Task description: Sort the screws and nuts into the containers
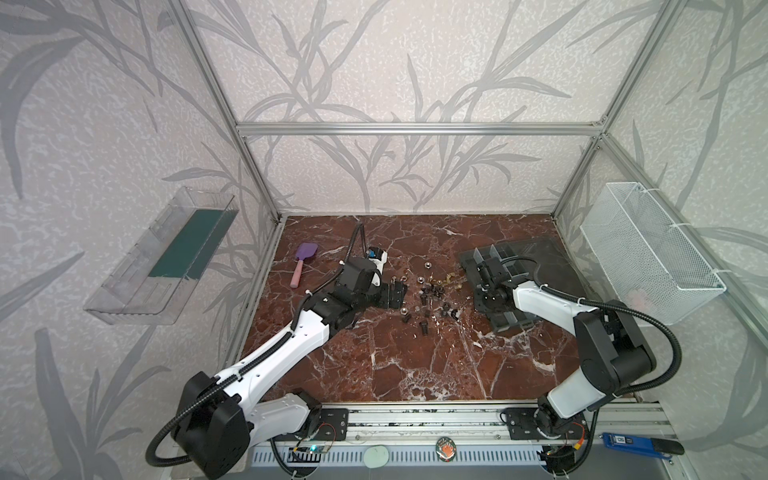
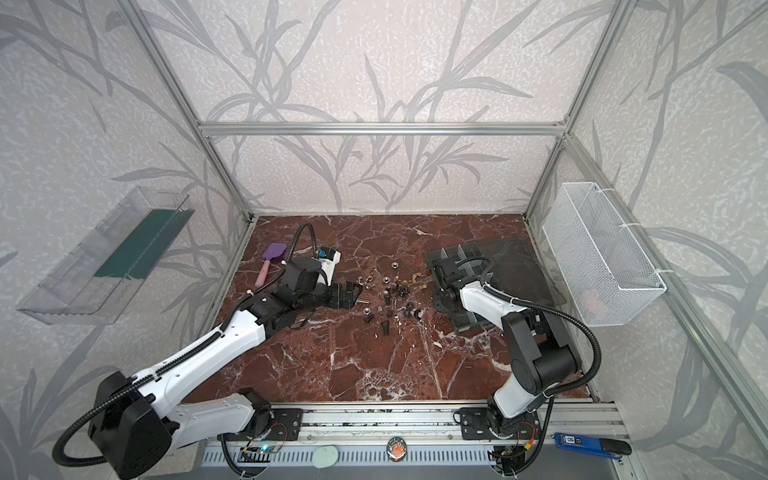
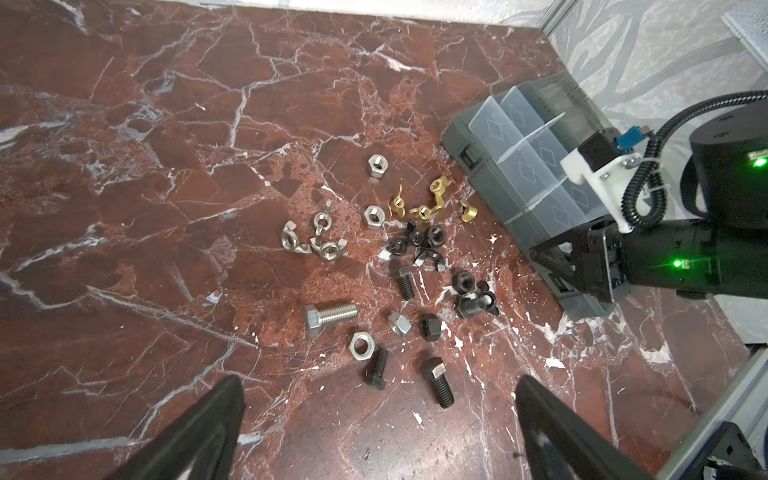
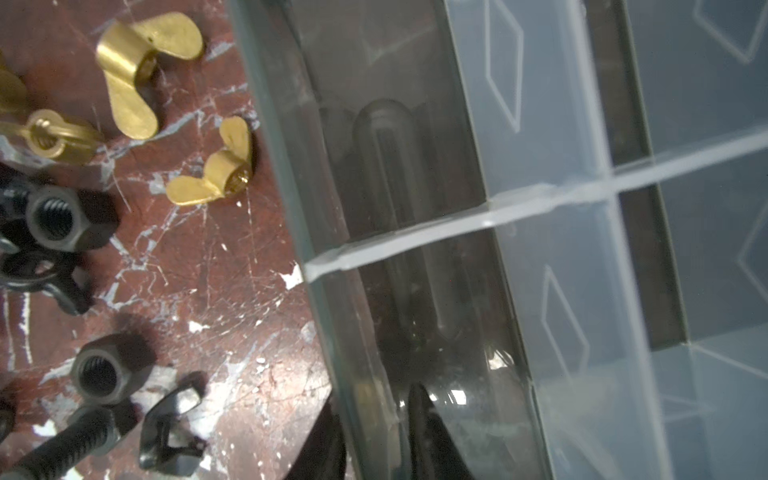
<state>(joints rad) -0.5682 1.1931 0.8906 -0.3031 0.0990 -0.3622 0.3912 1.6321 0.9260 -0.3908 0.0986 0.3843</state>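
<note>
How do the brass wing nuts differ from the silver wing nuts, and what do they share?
Colour: the brass wing nuts are gold, the silver wing nuts grey. Place: the brass ones lie close to the organizer box; the silver ones lie farther from it. Spread: the silver ones huddle together, while one brass nut lies apart. Both have wings and lie loose on the marble table, outside the box.

No brand or word reads clearly. Blue device [image 1: 636, 440] at the right end of the front rail [image 1: 415, 417]: white label [image 1: 619, 439] with two characters, too blurred to read. Round badge [image 1: 446, 450] just below the rail's middle: orange hand symbol, no legible lettering. Organizer box [image 3: 494, 199], well behind the rail: diamond outlines embossed on its dividers [image 3: 525, 170], no letters.
</note>
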